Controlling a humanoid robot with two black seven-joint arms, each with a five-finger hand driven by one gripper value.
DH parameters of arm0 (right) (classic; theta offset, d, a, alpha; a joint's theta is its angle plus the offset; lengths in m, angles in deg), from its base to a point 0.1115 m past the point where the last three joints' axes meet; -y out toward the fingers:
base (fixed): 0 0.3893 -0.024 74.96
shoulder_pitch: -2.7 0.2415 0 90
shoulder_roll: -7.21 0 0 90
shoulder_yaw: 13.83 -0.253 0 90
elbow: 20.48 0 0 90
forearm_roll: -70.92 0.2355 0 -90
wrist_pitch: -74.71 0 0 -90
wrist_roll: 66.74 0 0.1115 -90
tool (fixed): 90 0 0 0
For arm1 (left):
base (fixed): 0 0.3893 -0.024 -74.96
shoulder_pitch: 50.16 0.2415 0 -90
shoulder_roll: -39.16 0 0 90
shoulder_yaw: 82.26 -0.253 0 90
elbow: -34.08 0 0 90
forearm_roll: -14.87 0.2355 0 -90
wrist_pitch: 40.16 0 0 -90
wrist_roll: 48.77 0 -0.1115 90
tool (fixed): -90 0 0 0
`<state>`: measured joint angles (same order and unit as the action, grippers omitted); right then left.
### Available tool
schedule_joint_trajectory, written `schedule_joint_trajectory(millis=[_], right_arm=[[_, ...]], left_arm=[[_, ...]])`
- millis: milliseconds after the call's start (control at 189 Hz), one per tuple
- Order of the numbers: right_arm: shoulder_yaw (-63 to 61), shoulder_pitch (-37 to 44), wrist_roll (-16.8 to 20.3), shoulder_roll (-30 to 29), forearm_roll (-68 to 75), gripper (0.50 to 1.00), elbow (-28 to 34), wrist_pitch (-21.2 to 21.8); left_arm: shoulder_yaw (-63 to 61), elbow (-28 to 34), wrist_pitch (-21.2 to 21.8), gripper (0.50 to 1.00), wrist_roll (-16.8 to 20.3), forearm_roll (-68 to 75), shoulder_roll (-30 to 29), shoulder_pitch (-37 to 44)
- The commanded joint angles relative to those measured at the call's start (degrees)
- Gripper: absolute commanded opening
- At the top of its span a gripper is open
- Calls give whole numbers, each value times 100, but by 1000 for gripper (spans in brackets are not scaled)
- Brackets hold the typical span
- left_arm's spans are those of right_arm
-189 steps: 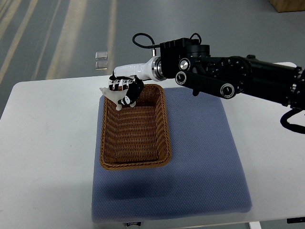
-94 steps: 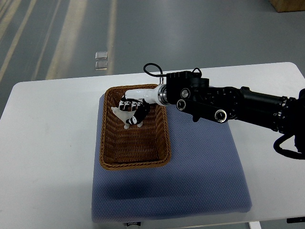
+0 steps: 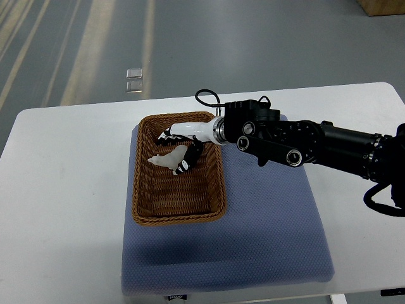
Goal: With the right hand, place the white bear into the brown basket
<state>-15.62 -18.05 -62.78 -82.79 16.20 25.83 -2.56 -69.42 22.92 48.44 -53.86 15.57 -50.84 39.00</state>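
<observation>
- The white bear (image 3: 168,160) is low inside the brown basket (image 3: 179,215), in its upper half, left of frame centre.
- The right hand (image 3: 183,152) seems to grip it yet, fingers curled round its right side; contact is hard to judge.
- Basket sits on a blue mat (image 3: 266,228) upon the white desk (image 3: 63,209); nothing blocks release.

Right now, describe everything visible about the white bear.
The white bear is a small, smooth-looking white figure, lying inside the brown basket in its far half, one pointed end toward the basket's left wall. The right hand is over and beside it, dark fingers against its right side; whether they grip it cannot be told. Its underside and finer details are too small to make out. The basket sits on a blue mat.
</observation>
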Motion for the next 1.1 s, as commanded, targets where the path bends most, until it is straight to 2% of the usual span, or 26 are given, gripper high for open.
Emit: schedule_joint_trajectory(millis=[0,148,371,493,764,875,1092], right_arm=[[-58,71,0,0,40,897,0,2],[-445,353,-18,9,66,897,9,-42],[-1860,238,-44,703,470,899,0,-51],[-3045,-490,-132,1020,646,897,-17,-77],[-5762,-2222,-325,757,1270,899,-35,-350],[-6272,-2741,-378,414,2280,899,-35,-350],[-6527,-3163,-721,369,4732,921,-149,-306]], left_arm=[[0,0,-1,1000,0,0,0,-4],[0,-9,-1,1000,0,0,0,5],[0,-9,-1,1000,0,0,0,5],[-9,-18,-1,1000,0,0,0,-4],[-9,-18,-1,1000,-9,9,0,-4],[-9,-18,-1,1000,-9,9,0,-4],[-9,-53,-1,1000,-9,9,0,-4]])
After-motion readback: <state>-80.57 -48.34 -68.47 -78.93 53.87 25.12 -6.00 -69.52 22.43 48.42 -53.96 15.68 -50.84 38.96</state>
